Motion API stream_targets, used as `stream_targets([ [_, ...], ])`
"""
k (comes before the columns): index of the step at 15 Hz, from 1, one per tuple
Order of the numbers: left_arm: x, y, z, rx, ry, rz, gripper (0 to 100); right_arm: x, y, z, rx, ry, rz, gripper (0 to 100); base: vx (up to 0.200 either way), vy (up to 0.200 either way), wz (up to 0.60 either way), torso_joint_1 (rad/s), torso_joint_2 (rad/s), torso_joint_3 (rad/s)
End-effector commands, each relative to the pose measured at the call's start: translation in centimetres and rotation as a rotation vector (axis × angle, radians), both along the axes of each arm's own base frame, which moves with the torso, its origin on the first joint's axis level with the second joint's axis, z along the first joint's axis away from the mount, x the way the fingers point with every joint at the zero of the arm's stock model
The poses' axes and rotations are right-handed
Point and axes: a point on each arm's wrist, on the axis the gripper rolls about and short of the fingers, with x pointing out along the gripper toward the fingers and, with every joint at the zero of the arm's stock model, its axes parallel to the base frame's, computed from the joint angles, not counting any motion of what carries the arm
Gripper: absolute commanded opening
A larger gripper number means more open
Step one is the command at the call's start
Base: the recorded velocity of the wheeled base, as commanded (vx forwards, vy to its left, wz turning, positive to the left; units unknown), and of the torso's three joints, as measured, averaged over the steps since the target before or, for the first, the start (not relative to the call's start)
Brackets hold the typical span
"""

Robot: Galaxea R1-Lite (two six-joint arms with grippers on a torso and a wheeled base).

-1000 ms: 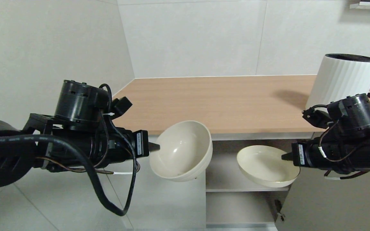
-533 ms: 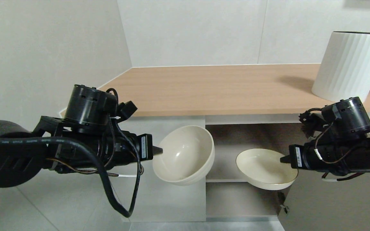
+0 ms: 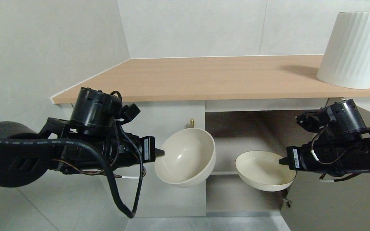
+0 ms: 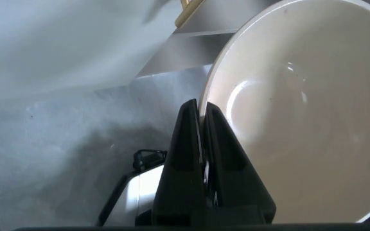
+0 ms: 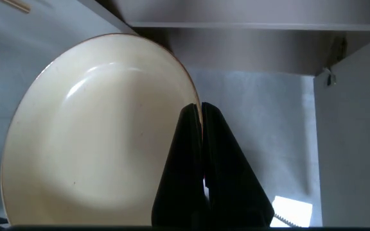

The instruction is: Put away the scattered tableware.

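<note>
1. Bowl (image 3: pixel 185 158), head view: held in the air, tilted, rim clamped by left gripper (image 3: pixel 159 152), in front of the cabinet door (image 3: pixel 169 115) under the counter (image 3: pixel 210 77). Plate (image 3: pixel 263 170): rim clamped by right gripper (image 3: pixel 281 160), in front of the open cabinet's shelf (image 3: pixel 222 172).
2. Left wrist view: fingers together on bowl (image 4: pixel 300 109) rim, one inside, one outside.
3. Right wrist view: fingers together on plate (image 5: pixel 101 128) rim.

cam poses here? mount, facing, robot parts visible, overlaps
Head view: on the head, facing forward-down at counter and open cabinet; both arms show, left pincer on bowl, right pincer on dish.
Left wrist view: on left wrist, looking along its pincer into the bowl.
Right wrist view: on right wrist, looking along its pincer at the dish, cabinet beyond.
Shared: head and each wrist view show that arm's pincer and its load.
</note>
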Motion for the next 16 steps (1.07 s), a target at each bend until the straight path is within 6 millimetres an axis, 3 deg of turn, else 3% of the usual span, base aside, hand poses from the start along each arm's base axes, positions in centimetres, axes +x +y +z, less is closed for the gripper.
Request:
stream_targets([
  [1, 0.1, -0.2, -0.2, 0.003, 0.008, -0.004, 0, 0.5, 0.2, -0.6, -0.004, 0.010, 0.001, 0, 0.000, 0.000, 0.00, 0.000, 0.00, 0.000],
  [4, 0.3, -1.0, -1.1, 0.025, 0.029, -0.016, 0, 2.6, 1.1, -3.4, -0.028, 0.035, -0.011, 0, 0.000, 0.000, 0.00, 0.000, 0.00, 0.000],
  [9, 0.7, -1.3, -1.9, 0.054, 0.044, 0.001, 0, 8.3, 3.0, -12.6, -0.118, -0.017, -0.152, 0, 0.000, 0.000, 0.00, 0.000, 0.00, 0.000],
  [12, 0.7, -1.5, -2.1, 0.057, 0.049, -0.004, 0, 10.2, 3.6, -15.8, -0.123, -0.071, -0.205, 0, 0.000, 0.000, 0.00, 0.000, 0.00, 0.000],
  [16, 0.6, -1.7, -2.1, 0.058, 0.048, -0.010, 0, 12.6, 3.4, -18.3, -0.141, -0.075, -0.280, 0, 0.000, 0.000, 0.00, 0.000, 0.00, 0.000],
])
